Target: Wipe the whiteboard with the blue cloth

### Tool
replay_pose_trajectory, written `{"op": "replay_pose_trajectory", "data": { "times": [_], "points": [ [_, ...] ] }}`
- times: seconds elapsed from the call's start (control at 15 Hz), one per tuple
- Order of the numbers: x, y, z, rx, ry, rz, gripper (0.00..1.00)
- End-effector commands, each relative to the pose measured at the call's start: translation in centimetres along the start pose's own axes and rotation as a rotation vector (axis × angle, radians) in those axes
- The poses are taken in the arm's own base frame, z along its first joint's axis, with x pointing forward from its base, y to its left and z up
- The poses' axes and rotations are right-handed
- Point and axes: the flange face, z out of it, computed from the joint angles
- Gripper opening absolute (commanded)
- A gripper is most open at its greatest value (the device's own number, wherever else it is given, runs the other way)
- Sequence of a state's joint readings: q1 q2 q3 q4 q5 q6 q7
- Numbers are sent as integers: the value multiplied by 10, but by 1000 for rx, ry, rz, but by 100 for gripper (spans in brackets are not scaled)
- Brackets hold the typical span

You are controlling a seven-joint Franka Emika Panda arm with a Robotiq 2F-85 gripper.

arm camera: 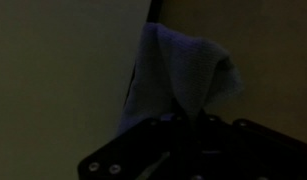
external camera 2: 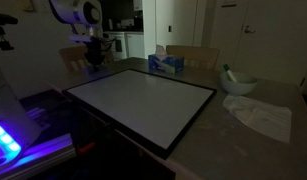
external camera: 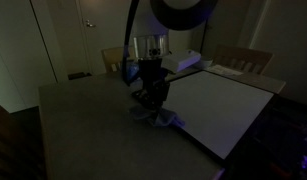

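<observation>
In the dim wrist view, the blue cloth [arm camera: 183, 75] hides the gripper [arm camera: 188, 120] tips.

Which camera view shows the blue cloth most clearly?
The wrist view: the blue cloth fills the middle of the picture and its folds are visible. In an exterior view it is only a small pale patch below the tool. In an exterior view showing the whole whiteboard, it is too dark to make out.

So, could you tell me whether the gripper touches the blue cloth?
Yes: the gripper is closed on the cloth and holds it.
</observation>
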State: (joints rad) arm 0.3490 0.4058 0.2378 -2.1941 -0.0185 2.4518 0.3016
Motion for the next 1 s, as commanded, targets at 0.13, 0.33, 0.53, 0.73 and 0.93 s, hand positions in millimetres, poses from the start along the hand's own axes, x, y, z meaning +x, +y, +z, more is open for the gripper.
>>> {"op": "replay_pose_trajectory", "data": {
  "times": [0.13,0.33,0.53,0.73,0.93],
  "points": [
    [-34,-23,-41,67,148,13,3],
    [-54,-27,-39,142,229,64,3],
    [-82,-41,-21,248,335,164,3],
    [-121,-43,2,268,409,246,3],
    [-132,-14,18,235,461,221,3]
  ]
}}
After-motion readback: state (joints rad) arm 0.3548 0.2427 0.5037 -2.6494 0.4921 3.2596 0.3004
